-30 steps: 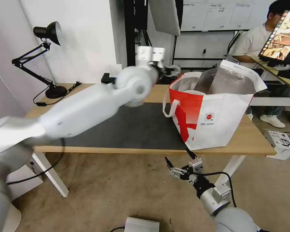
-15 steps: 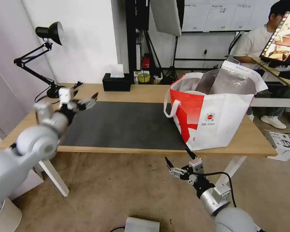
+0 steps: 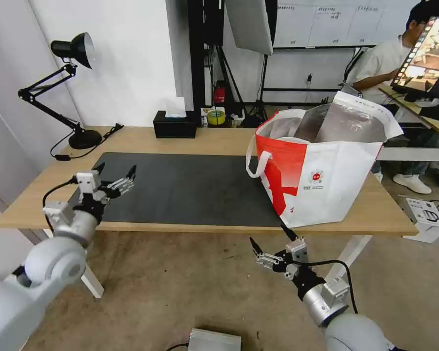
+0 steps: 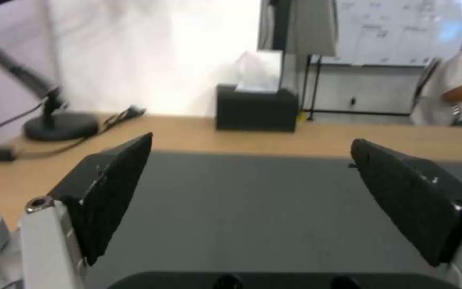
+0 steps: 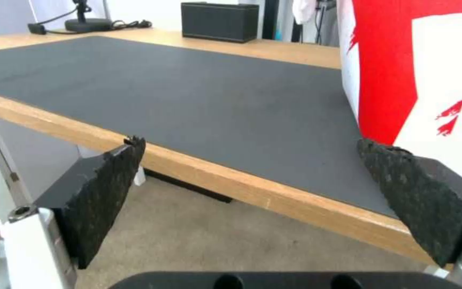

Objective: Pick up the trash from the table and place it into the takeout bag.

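Head view shows no trash on the worktop (image 3: 209,141): the grey mat (image 3: 195,187) beside the takeout bag (image 3: 322,165) is bare, so I judge the task finished. Left gripper (image 3: 113,176), spread wide, hovers at the mat's far end from the bag; right gripper (image 3: 273,243), also wide, hangs below the bag. Its round logo is unreadable.

Black desk lamp (image 3: 75,58) and black tissue box (image 3: 175,127) along the far edge, well apart.

smooth grey-white arms, black cables, black textured wedge jaws.
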You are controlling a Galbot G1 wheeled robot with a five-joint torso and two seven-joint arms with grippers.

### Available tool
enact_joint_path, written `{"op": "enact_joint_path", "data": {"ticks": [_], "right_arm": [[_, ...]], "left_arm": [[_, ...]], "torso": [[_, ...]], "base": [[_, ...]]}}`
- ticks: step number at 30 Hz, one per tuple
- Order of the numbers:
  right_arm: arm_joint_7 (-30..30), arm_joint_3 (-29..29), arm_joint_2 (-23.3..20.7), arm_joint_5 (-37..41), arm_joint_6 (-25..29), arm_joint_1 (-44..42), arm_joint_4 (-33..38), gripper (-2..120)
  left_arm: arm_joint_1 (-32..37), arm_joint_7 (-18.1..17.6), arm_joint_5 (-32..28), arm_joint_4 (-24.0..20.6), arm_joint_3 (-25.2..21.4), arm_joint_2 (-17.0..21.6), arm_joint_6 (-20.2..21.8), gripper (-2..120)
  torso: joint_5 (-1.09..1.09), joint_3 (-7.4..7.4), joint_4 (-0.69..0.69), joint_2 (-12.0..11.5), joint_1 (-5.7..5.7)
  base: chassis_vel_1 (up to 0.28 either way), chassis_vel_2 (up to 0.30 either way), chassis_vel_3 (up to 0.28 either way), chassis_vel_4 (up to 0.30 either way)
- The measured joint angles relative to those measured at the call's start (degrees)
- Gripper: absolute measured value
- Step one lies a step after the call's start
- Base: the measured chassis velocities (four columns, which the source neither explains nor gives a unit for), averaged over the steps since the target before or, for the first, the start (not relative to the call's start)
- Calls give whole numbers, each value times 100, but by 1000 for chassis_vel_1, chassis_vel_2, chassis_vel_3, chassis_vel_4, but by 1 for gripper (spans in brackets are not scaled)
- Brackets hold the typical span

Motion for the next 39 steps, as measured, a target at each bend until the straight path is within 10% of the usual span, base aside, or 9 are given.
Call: {"op": "enact_joint_path", "data": {"ticks": [39], "right_arm": [[0, 0, 0, 0, 0, 0, 0, 100]], "left_arm": [[1551, 718, 740, 471, -738, -873, -1117, 100]], "torso": [[1, 1, -1, 0, 1]], "base": [[0, 0, 0, 0]]}}
